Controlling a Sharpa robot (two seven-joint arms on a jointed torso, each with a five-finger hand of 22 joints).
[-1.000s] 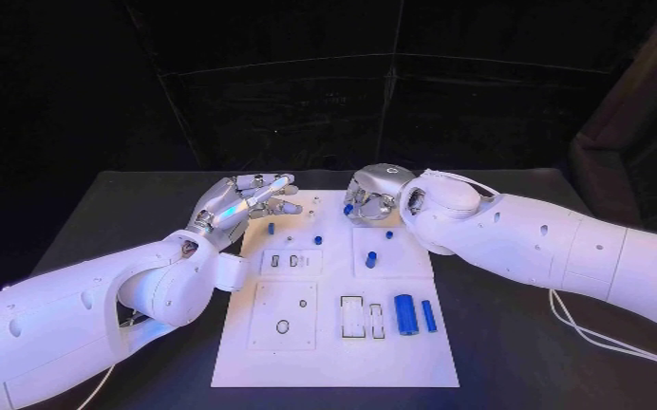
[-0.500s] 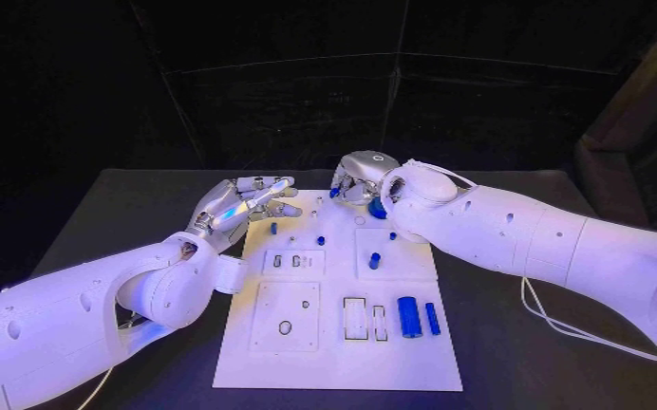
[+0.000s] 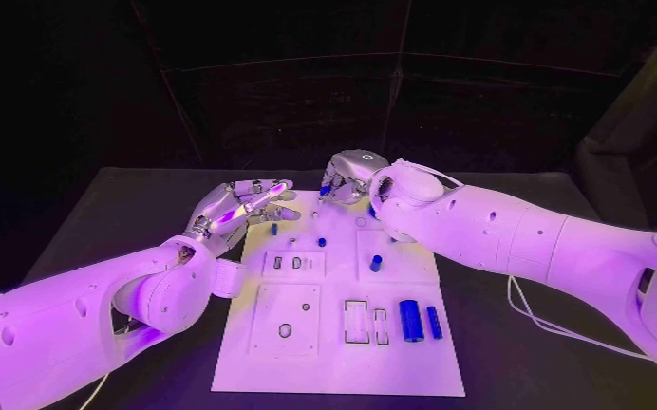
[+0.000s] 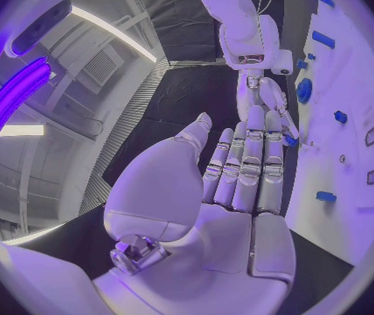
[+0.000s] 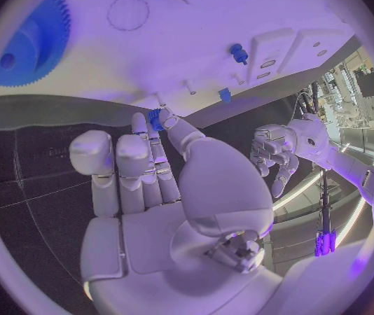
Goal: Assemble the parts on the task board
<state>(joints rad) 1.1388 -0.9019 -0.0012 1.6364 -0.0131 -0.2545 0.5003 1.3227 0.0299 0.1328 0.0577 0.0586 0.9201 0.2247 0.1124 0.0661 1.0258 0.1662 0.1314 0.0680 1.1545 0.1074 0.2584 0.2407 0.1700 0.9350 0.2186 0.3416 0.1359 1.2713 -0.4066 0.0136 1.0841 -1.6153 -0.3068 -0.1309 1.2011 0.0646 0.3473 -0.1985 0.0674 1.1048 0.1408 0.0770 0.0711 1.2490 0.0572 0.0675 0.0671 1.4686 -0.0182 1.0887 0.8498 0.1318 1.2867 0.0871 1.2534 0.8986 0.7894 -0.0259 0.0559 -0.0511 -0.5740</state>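
Observation:
The white task board [image 3: 335,363] lies mid-table. My right hand [image 3: 349,175] hovers over its far edge and pinches a small blue part [image 5: 155,117] between thumb and fingertip; the part shows below the hand [image 3: 326,189]. My left hand [image 3: 244,203] hangs over the board's far left corner, fingers straight and holding nothing [image 4: 239,182]. A blue gear [image 5: 29,42] lies on the board near the right hand, mostly hidden behind the right arm in the head view. Blue pegs [image 3: 322,241] [image 3: 375,262] stand mid-board. Two blue cylinders [image 3: 408,320] lie near the front right.
Outlined slots [image 3: 287,262] and a recessed plate [image 3: 285,317] mark the board's left half. Rectangular slots [image 3: 355,321] sit beside the cylinders. Black table [image 3: 123,211] surrounds the board. A white cable [image 3: 548,329] trails under the right arm.
My right hand has moved left along the board's far edge, with the right arm swinging further over the board. The left hand has barely moved.

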